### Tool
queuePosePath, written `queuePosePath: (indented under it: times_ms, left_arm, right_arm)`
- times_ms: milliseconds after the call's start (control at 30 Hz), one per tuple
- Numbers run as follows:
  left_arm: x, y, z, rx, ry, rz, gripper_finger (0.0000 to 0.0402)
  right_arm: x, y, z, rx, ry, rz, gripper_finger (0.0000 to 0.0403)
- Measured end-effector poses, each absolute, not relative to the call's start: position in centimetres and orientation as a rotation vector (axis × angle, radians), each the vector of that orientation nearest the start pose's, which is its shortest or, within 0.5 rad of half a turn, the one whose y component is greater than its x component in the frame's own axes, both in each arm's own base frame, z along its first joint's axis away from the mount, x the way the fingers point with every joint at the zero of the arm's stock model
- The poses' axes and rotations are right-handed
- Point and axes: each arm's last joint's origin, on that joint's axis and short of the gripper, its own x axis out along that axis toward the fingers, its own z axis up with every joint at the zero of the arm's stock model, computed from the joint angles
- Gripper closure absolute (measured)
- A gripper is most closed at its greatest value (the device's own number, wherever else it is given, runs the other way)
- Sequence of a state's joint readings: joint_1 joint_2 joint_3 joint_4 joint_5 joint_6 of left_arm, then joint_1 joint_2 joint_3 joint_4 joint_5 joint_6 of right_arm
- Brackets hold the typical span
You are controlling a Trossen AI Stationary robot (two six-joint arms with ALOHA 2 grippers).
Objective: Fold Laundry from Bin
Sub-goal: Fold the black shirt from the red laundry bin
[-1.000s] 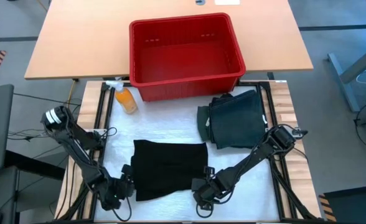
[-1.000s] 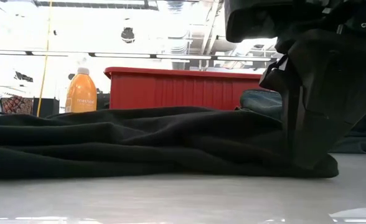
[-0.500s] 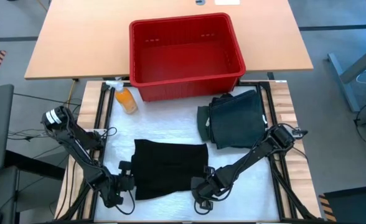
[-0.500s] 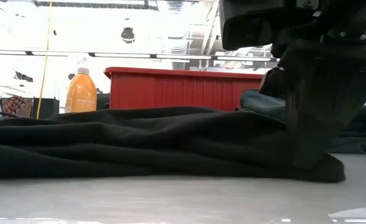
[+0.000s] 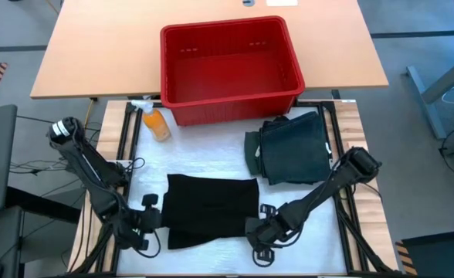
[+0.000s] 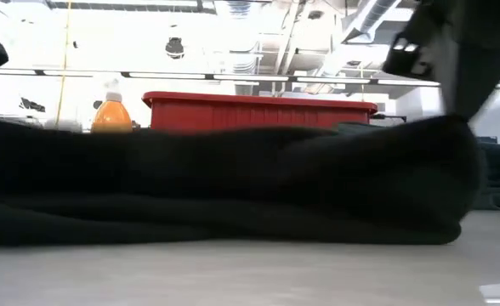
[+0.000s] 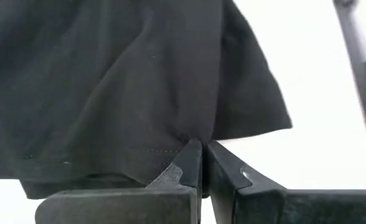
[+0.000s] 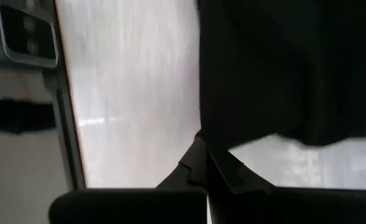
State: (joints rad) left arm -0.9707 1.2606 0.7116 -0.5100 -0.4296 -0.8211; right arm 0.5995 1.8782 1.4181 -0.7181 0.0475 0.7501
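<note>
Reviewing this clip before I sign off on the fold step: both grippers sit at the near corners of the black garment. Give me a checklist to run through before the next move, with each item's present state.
1. Left gripper shut on the black garment's near corner: ok, the hem is pinched between its fingers.
2. Right gripper shut on the opposite near corner: ok, cloth runs into the closed fingers.
3. Near edge raised off the white work surface: ok, the low view shows it bulging up.
4. Folding path clear: ok, the dark green folded garment and orange bottle lie apart from it.
5. Red bin empty: ok.
6. Garment smooth underneath: cannot tell.
</note>
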Motion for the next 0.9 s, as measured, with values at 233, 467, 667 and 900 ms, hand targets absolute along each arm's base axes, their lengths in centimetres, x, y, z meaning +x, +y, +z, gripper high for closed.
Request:
queuePosePath:
  times_ms: [233,467,667,900]
  left_arm:
    - [13.3,-19.0,20.5,-0.22,0.971,-0.286,0.0401]
    - [14.1,-20.8,19.4,-0.268,0.985,-0.371,0.0401]
    - [14.4,-21.4,18.7,-0.314,1.029,-0.399,0.0363]
    - [13.6,-20.2,20.1,-0.445,1.195,-0.47,0.0286]
  right_arm:
    - [29.8,23.0,20.8,0.256,1.341,0.088,0.039]
    - [30.4,23.2,20.9,0.263,1.277,0.116,0.0389]
    - [32.6,21.6,21.1,0.285,1.141,0.092,0.0388]
    - [33.5,20.4,18.5,0.392,1.031,0.097,0.0387]
